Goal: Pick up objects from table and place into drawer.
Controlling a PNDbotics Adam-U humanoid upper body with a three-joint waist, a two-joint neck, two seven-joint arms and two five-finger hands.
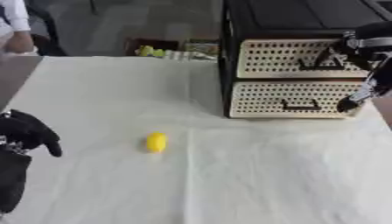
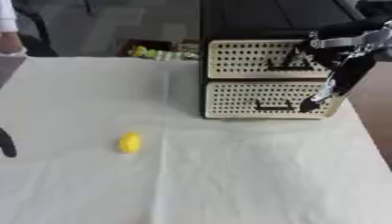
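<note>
The left hand (image 1: 27,133) rests at the counter's (image 1: 253,175) near left edge, fingers curled, holding nothing. The lemon (image 1: 156,142) lies mid-counter, well apart from both hands. It is probably light, rigid, smooth; grasp across its short axis. The right hand (image 1: 351,103) hangs fingers-down beside the lower drawer (image 1: 295,99), both drawers closed; its opening cannot be determined.

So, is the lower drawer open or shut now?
Shut: the lower drawer sits flush with the upper drawer. The right hand is at its front.
</note>
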